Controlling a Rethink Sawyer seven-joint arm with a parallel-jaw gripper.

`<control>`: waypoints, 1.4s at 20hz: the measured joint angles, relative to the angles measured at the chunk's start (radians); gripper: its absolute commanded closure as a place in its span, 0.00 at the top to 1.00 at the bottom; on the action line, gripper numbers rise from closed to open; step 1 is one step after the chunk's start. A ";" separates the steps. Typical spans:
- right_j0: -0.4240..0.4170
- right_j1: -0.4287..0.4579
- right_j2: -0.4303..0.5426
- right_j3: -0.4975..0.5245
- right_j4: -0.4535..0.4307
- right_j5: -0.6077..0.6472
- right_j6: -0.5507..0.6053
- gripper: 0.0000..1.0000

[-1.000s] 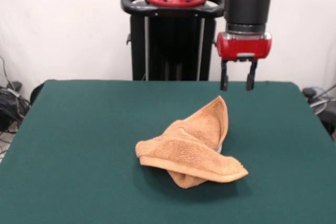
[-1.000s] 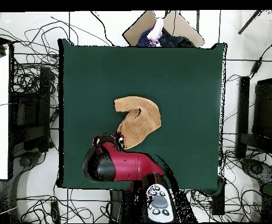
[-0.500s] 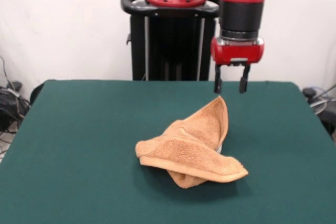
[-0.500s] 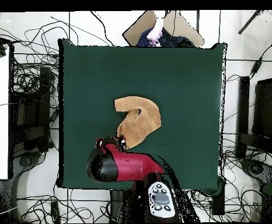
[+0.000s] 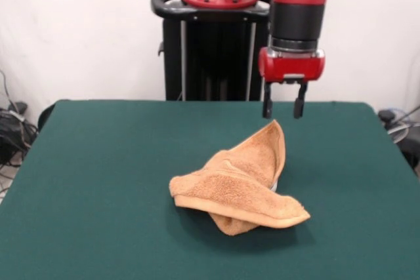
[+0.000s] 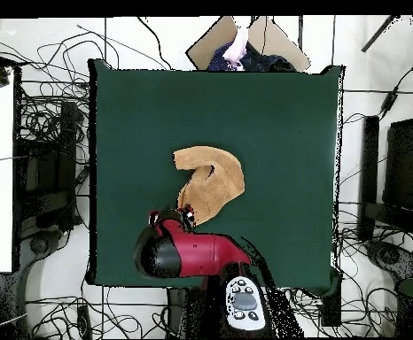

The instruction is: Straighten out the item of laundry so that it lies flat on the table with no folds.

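Observation:
The orange-tan towel (image 5: 243,181) lies crumpled and folded over itself near the middle of the dark green table (image 5: 98,181), with one corner pointing up and away toward the robot. In the overhead view the towel (image 6: 212,181) is a curved folded shape. My gripper (image 5: 283,113) hangs open and empty just above the towel's raised far corner, not touching it. In the overhead view the gripper (image 6: 182,213) sits at the towel's near-left tip, mostly hidden under the red arm. The care label is hidden.
The black pedestal (image 5: 216,50) stands behind the table's far edge. Cables (image 6: 42,133) lie on the floor around the table. A cardboard box and some pink and dark cloth show beyond the table's far edge in the overhead view.
My gripper has moved left in the front view and slightly lower, coming over the towel's raised far corner. The towel has not moved.

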 measured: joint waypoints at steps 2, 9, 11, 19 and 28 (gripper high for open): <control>0.007 0.005 -0.012 -0.001 -0.002 -0.017 0.000 1.00; 0.023 0.035 -0.043 -0.005 -0.003 -0.088 0.000 1.00; 0.024 0.057 -0.043 -0.011 -0.003 -0.106 0.000 1.00; 0.017 0.152 -0.042 -0.022 -0.008 -0.156 0.000 1.00; 0.012 0.203 -0.042 -0.023 -0.013 -0.157 0.000 1.00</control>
